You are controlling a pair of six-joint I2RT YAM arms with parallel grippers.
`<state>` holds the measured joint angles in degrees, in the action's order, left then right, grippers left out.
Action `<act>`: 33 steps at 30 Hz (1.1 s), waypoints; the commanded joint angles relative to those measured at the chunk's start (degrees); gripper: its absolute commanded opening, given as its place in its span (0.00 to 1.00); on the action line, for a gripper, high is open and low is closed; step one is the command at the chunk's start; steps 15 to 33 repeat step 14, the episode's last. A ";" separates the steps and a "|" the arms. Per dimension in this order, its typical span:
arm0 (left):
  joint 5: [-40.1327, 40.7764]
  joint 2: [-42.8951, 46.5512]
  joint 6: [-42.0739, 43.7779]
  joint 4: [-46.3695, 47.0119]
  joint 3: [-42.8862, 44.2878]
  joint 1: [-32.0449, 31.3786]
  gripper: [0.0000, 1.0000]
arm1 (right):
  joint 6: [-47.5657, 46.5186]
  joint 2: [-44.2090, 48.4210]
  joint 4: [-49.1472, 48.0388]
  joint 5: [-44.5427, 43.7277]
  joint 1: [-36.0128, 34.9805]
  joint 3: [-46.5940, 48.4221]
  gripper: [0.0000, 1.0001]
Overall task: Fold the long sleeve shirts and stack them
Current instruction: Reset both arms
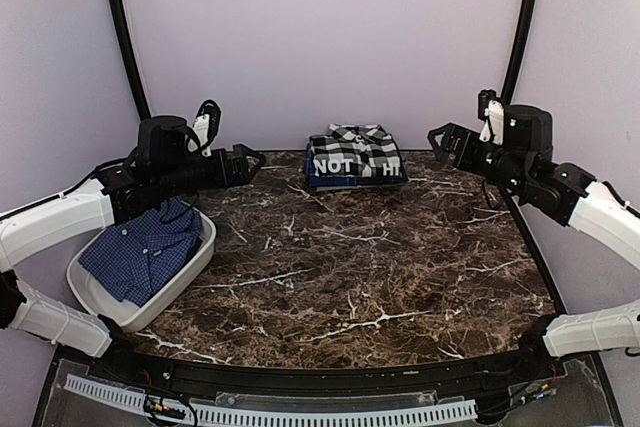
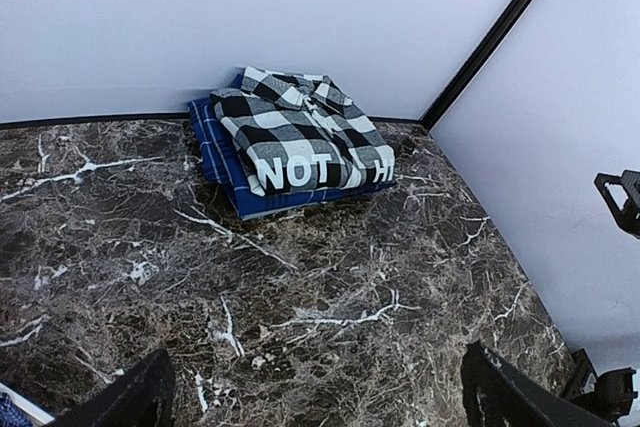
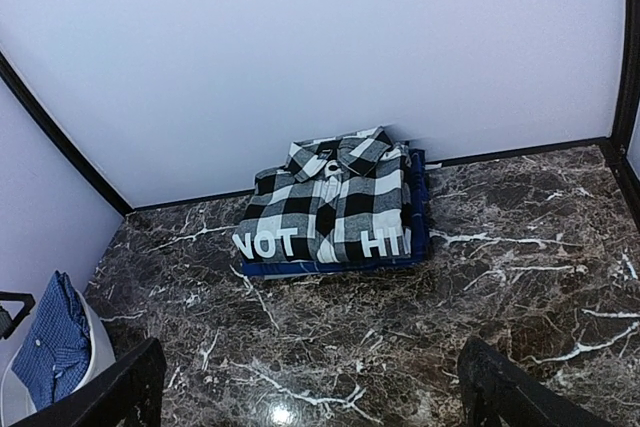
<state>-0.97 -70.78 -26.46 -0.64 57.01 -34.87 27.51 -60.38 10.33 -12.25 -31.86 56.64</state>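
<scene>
- At 12 o'clock on the bench (image 1: pixel 350 277), at its far edge, the check shirt (image 1: pixel 355 150) lies folded on a folded blue garment (image 1: pixel 316 177).
- At 8 o'clock the plaid shirt (image 1: pixel 145 247) lies crumpled in a white bin (image 1: pixel 196 269).
- Left claw (image 1: pixel 255 159) hangs open at 10 o'clock, just past the bin. Right claw (image 1: pixel 437 137) hangs open at 2 o'clock. Neither holds anything.
- Risk: a pinch on one loose layer may lift only a sleeve, or catch the rim and drag the bin.
- Surface: dark, glossy, veined marble; cloth may slide on it. Plain pale walls (image 1: pixel 320 37) enclose it.

Marble table (image 3: pixel 520 277), checked shirt (image 3: pixel 335 205) atop blue shirt (image 3: pixel 421 222) (both folded)
</scene>
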 commanded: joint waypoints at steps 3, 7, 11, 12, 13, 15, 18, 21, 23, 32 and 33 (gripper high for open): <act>0.33 1.79 0.74 1.72 -0.50 0.42 0.98 | -0.03 1.29 -1.68 -0.36 -0.16 -0.26 0.99; 0.33 1.76 0.62 1.72 -0.47 0.42 0.98 | -0.15 1.52 -1.80 -0.51 -0.21 -0.55 0.98; 1.97 1.79 0.57 1.64 -0.42 0.42 0.98 | 0.00 1.56 -1.80 -0.47 -0.21 -0.77 0.99; 2.00 1.83 0.56 1.63 -0.41 0.42 0.98 | 0.05 1.56 -1.82 -0.42 -0.21 -0.85 0.98; 2.09 1.87 0.55 1.62 -0.41 0.42 0.99 | 0.05 1.57 -1.73 -0.36 -0.22 -0.89 0.98; 2.10 1.92 0.49 1.61 -0.41 0.42 0.98 | 0.09 1.54 -1.64 -0.39 -0.22 -0.88 0.99; 2.10 1.92 0.49 1.61 -0.41 0.42 0.98 | 0.09 1.54 -1.64 -0.39 -0.22 -0.88 0.99; 2.10 1.92 0.49 1.61 -0.41 0.42 0.98 | 0.09 1.54 -1.64 -0.39 -0.22 -0.88 0.99; 2.10 1.92 0.49 1.61 -0.41 0.42 0.98 | 0.09 1.54 -1.64 -0.39 -0.22 -0.88 0.99; 2.10 1.92 0.49 1.61 -0.41 0.42 0.98 | 0.09 1.54 -1.64 -0.39 -0.22 -0.88 0.99; 2.10 1.92 0.49 1.61 -0.41 0.42 0.98 | 0.09 1.54 -1.64 -0.39 -0.22 -0.88 0.99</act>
